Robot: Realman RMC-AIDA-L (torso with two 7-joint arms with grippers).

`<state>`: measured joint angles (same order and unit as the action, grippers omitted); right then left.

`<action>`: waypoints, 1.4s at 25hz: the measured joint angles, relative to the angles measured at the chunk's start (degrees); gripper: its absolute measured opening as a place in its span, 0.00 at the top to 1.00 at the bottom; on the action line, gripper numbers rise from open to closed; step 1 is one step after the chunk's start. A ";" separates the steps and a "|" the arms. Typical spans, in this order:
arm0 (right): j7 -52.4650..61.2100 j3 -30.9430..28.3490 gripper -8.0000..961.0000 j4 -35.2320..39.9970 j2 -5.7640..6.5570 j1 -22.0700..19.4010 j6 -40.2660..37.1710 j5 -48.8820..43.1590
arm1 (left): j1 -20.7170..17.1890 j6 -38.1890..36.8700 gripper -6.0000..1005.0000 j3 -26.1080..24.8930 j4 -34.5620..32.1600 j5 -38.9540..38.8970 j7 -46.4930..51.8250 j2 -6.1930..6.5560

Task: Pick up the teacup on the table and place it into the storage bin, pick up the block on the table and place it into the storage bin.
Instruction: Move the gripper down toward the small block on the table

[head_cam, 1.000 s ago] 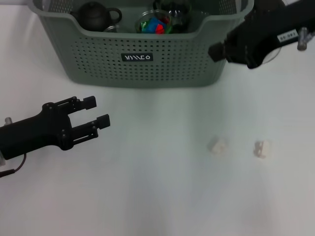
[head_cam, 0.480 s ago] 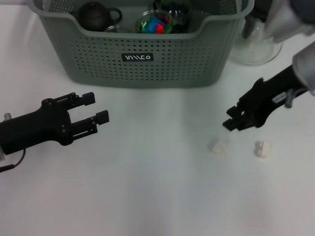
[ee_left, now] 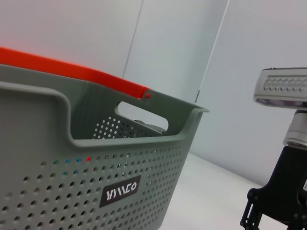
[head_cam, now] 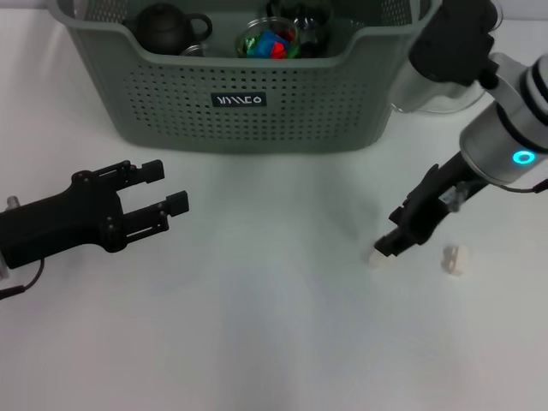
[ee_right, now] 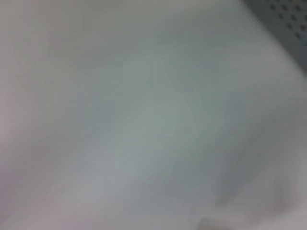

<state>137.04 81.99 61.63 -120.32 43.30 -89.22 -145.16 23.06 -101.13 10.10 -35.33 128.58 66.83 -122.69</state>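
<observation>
A small cream block (head_cam: 378, 255) lies on the white table, right of centre. My right gripper (head_cam: 390, 242) has come down onto it, fingertips at the block's upper right edge and partly covering it. A second cream block (head_cam: 454, 259) lies apart to its right. The grey-green storage bin (head_cam: 257, 120) stands at the back, and a glass teacup (head_cam: 269, 41) holding coloured pieces sits inside it. My left gripper (head_cam: 167, 187) hovers open and empty over the table at the left. The left wrist view shows the storage bin's wall (ee_left: 96, 163) and the right arm (ee_left: 278, 196) farther off.
A dark teapot (head_cam: 167, 26) sits in the bin's left part. A clear glass pitcher (head_cam: 432, 90) stands right of the bin, behind my right arm. The right wrist view shows only blurred white table and a bin corner (ee_right: 288, 19).
My right arm swung down from beside the bin to the table, and its gripper now reaches the left cream block. The left gripper has barely moved.
</observation>
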 joint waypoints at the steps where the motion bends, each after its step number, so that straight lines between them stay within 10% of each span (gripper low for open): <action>1: 1.95 0.31 0.44 -0.16 0.00 0.32 0.21 -0.04 | -0.07 0.16 0.31 0.00 0.00 0.00 -0.01 -0.02; 35: 16.98 12.22 0.44 -1.30 -0.27 1.04 5.30 -1.16 | -0.14 1.11 0.30 0.06 -0.01 0.09 -0.15 -0.27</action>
<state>154.02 94.21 60.33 -120.60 44.34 -83.92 -146.32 22.92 -100.02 10.16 -35.33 128.68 66.68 -122.96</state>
